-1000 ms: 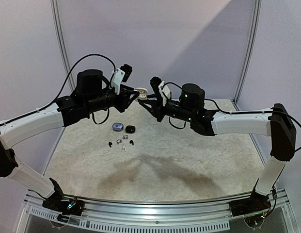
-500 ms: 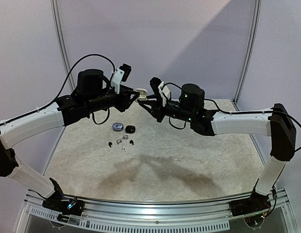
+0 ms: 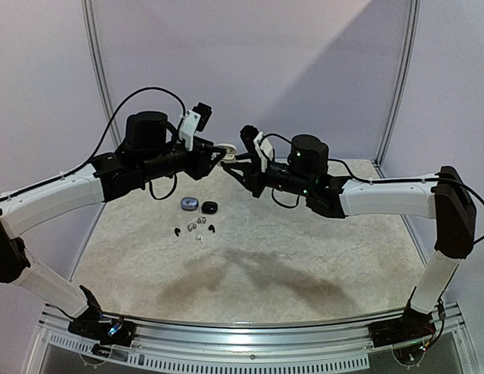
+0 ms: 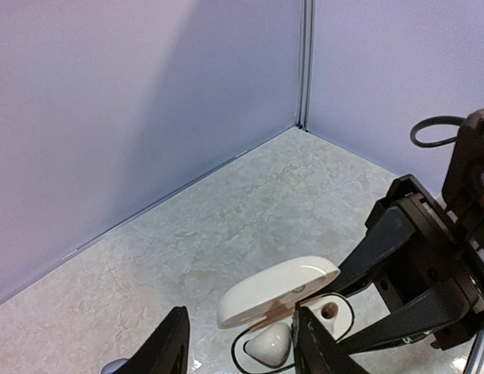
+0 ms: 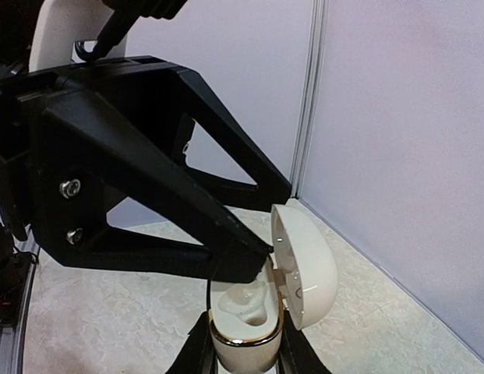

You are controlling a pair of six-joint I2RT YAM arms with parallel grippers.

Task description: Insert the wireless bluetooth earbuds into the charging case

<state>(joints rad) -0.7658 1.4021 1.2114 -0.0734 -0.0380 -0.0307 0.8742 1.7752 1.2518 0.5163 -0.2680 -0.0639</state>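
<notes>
A white charging case (image 3: 226,149) is held in the air between the two arms, its lid (image 5: 304,265) hinged open. My right gripper (image 5: 243,357) is shut on the case's base. One white earbud (image 4: 269,343) sits in one slot; the slot beside it (image 4: 330,312) is bare. My left gripper (image 4: 242,354) is open right at the case's mouth, its fingers (image 4: 171,343) apart with nothing gripped between them. Several more tiny earbuds (image 3: 196,228) lie loose on the table below, some white and some black.
A blue-grey round case (image 3: 189,204) and a black case (image 3: 210,206) lie on the marbled table just beyond the loose earbuds. Lilac walls close off the back and both sides, with a metal post (image 4: 304,62) in the corner.
The left gripper's jaws have spread apart at the case. Both arms and the case have stayed almost where they were.
</notes>
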